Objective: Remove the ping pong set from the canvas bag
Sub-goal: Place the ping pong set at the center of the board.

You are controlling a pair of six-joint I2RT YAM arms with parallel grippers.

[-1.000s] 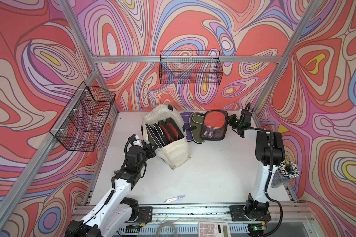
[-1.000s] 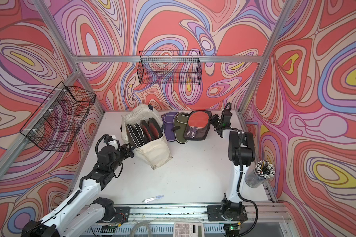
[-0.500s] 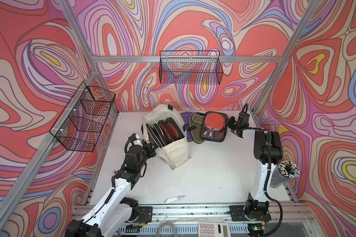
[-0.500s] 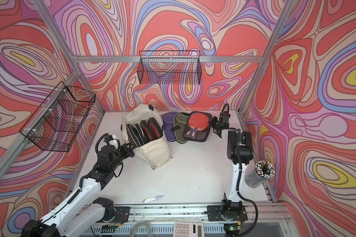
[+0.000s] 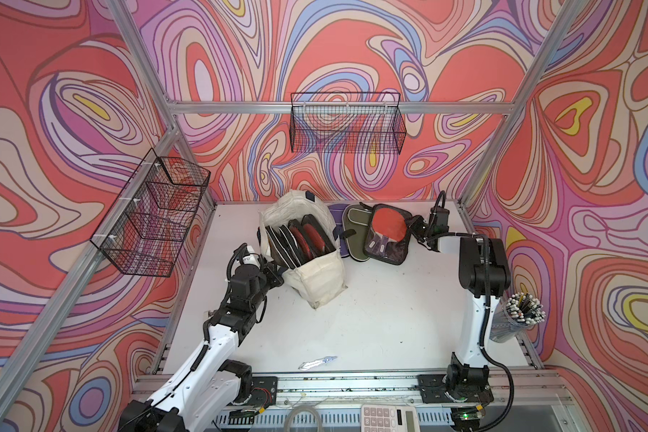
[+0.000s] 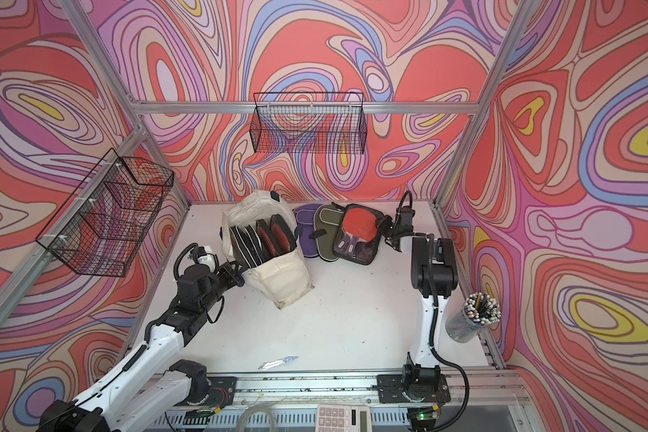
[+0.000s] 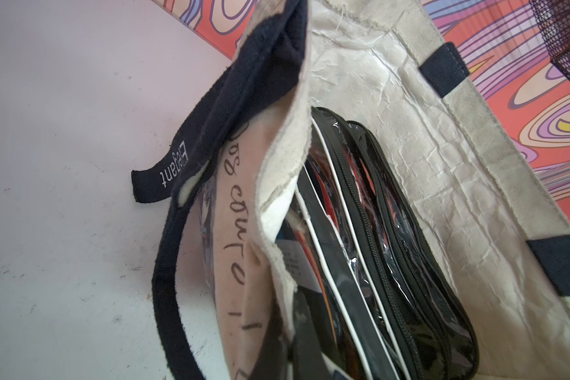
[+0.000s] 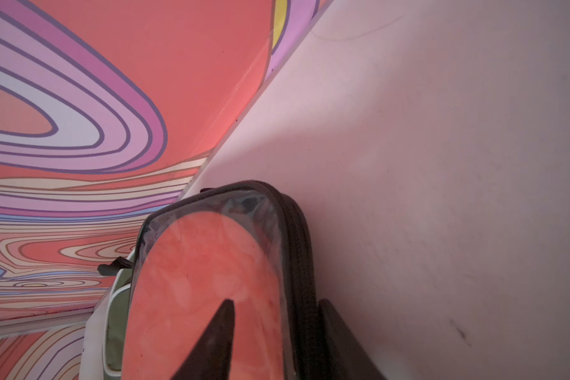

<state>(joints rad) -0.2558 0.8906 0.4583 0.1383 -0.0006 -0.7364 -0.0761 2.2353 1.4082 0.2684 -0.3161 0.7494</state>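
Canvas bag (image 5: 317, 278) holds paddle cases (image 5: 302, 243); left claw (image 5: 276, 270) pressed together at its rim; right claw (image 8: 275, 302) spread astride another case (image 8: 195, 279).

On my screens I count one canvas bag (image 5: 318, 278) with at least four ping pong sets (image 5: 300, 241) standing in it, packed too tightly for an exact number. Three more lie outside it: one purple case (image 5: 336, 217), one olive green case (image 5: 356, 232) and one clear pouch (image 5: 388, 233) showing one red paddle face and two handles. I also count two wire baskets, the back-wall basket (image 5: 347, 129) and the side-wall basket (image 5: 154, 213), plus one cup of pencils (image 5: 517, 321), one calculator (image 5: 388, 419), one small silvery tool (image 5: 317, 362) and two arms, the left arm (image 5: 217, 336) and the right arm (image 5: 477, 321).
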